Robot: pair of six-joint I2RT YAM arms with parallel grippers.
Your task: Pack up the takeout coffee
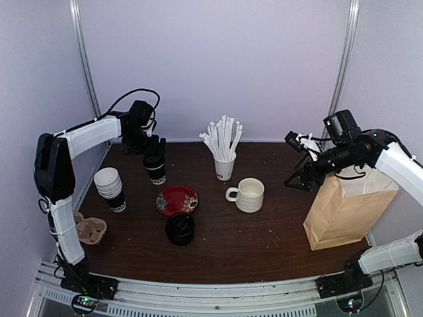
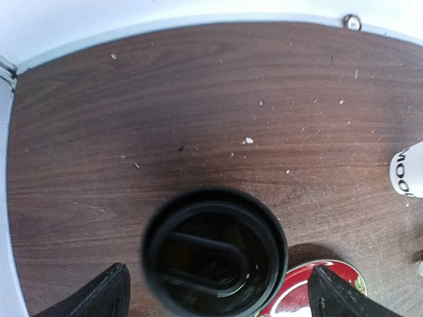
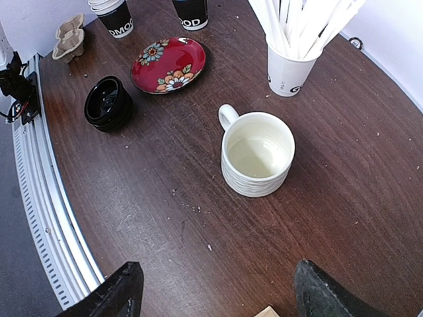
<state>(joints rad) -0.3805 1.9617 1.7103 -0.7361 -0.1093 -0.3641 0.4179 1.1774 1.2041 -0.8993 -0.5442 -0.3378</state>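
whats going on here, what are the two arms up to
The left gripper is open over a black-lidded black paper coffee cup at the back left of the dark wooden table. Its fingers sit either side of the lid without gripping it. The right gripper is open and empty, hovering beside the brown paper bag. That cup is not yet packed.

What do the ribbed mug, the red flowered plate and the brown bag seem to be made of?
Ribbed mug: probably glazed ceramic; it is cream and thick-walled, with a soft sheen. Red flowered plate: glossy, with bright highlights on the rim; it could be glazed ceramic or lacquered plastic, and the look leaves this open. Brown bag: kraft paper, matt, with sharp creases and a folded side.
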